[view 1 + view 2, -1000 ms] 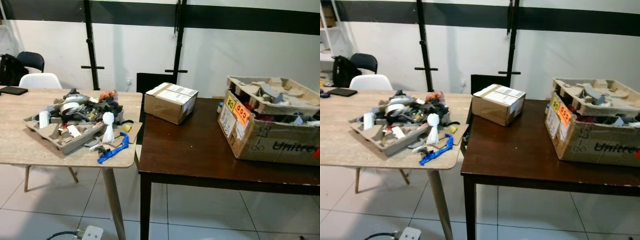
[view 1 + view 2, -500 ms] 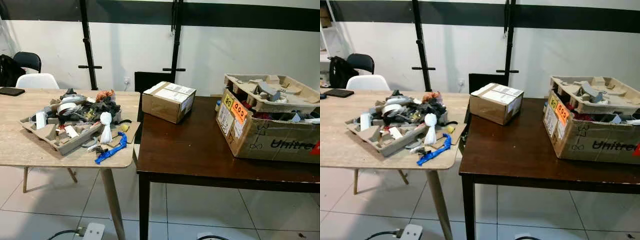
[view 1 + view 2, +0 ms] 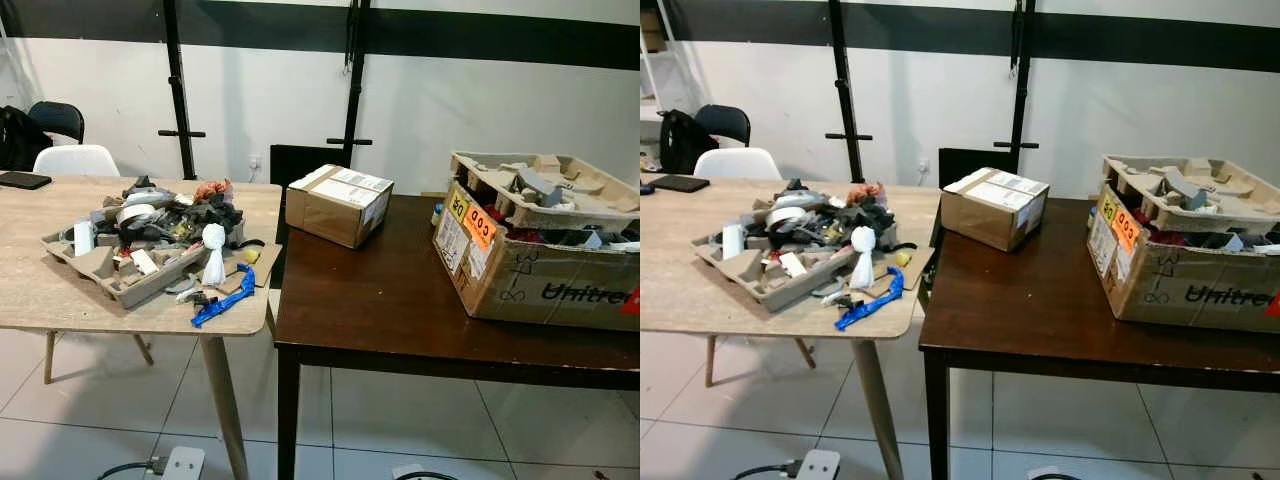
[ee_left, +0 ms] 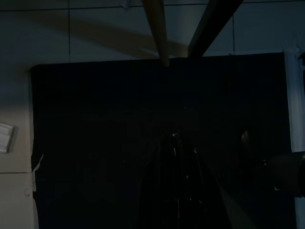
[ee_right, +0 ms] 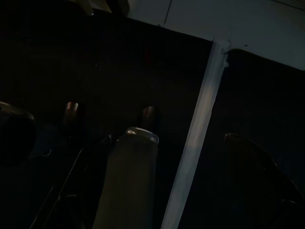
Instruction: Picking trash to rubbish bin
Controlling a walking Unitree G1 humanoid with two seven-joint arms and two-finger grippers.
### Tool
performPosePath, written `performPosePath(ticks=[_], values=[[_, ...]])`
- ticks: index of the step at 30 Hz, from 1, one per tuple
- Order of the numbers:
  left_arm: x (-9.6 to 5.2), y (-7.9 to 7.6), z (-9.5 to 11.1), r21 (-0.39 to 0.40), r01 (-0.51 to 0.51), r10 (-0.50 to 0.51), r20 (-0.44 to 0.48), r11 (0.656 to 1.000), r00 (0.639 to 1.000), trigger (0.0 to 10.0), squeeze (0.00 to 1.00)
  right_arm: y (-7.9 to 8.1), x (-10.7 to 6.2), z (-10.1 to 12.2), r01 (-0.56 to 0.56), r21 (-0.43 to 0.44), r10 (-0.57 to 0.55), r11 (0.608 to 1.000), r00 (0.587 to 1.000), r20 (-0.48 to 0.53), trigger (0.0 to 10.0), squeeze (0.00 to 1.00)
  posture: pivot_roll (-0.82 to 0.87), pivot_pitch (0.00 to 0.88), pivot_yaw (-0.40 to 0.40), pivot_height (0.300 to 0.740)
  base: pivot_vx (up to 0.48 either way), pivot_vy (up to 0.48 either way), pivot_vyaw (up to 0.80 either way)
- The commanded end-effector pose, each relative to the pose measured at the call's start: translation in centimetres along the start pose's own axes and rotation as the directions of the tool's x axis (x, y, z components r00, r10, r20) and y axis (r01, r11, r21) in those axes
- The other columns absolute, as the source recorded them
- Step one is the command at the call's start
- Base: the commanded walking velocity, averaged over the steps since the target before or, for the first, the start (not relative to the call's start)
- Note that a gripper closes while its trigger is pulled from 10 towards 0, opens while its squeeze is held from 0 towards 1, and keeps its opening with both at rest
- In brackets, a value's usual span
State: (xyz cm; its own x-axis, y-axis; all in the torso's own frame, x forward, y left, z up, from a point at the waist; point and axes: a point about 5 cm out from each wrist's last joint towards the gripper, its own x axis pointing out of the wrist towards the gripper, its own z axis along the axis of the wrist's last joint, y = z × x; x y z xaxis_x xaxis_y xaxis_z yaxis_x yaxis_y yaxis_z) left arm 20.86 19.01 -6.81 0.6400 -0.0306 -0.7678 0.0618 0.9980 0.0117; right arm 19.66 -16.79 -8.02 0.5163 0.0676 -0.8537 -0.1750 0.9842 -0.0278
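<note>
Trash heap in grey pulp-cardboard tray point(image 3: 110, 262) on light wood table point(image 3: 40, 295), left; dark brown table point(image 3: 400, 310) right. Both grippers' finger state: can't tell, wrist views too dark.

Left end effector point(image 4: 177, 191): dark glossy black fingers, barely visible in shade.

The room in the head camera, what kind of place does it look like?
Probably an office or lab workroom, not a lived-in home: two plain tables pushed together, a sealed shipping carton, an open Unitree-printed box full of packing scraps, and a heap of trash on a pulp tray.
</note>
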Motion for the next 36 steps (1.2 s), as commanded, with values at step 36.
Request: performPosePath(ticks=[36], values=[[0.18,-0.83,0.37,0.012,0.023,-0.023,0.012,1.000,1.000,10.0,0.00,-0.31,-0.06,-0.30,0.012,-0.035,-0.013,0.999,1.000,-0.015,10.0,0.00,0.05,0.000,-0.022,0.740,0.000,-0.211,0.00]])
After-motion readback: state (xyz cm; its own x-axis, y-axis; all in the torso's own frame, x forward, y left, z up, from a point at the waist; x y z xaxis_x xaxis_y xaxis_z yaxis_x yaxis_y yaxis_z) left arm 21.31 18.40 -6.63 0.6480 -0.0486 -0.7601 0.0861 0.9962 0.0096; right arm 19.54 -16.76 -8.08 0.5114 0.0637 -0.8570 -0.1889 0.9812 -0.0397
